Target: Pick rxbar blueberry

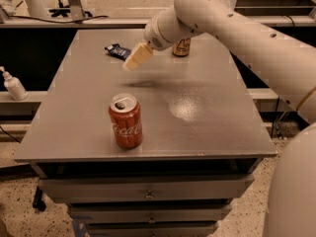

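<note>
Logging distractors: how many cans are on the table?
2: the red cola can near the front edge, the gold can at the back, partly behind the arm. The hand hovers beside the rxbar blueberry.
</note>
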`<state>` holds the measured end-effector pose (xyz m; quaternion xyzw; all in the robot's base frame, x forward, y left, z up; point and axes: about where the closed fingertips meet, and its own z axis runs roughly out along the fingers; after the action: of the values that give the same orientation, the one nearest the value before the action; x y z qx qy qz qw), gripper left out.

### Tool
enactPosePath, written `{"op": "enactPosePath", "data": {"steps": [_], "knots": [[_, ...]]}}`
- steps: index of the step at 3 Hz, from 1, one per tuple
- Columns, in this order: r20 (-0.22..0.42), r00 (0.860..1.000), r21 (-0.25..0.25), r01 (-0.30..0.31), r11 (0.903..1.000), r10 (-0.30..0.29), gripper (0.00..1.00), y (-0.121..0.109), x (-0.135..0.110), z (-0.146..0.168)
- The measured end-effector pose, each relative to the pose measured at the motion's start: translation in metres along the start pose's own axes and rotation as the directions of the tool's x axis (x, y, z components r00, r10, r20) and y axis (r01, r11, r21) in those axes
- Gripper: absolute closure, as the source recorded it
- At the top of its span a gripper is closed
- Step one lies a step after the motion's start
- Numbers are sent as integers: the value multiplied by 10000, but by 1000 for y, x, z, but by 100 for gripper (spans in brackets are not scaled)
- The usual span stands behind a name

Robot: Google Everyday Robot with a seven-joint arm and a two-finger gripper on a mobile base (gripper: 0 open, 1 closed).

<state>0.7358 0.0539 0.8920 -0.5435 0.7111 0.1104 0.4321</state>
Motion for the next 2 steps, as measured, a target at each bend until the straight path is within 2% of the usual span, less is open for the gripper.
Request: {"op": "enactPosePath", "data": {"steps": [2], "knots": [[75, 9985, 549, -546, 9970, 543, 0, -24, 10, 29]]}}
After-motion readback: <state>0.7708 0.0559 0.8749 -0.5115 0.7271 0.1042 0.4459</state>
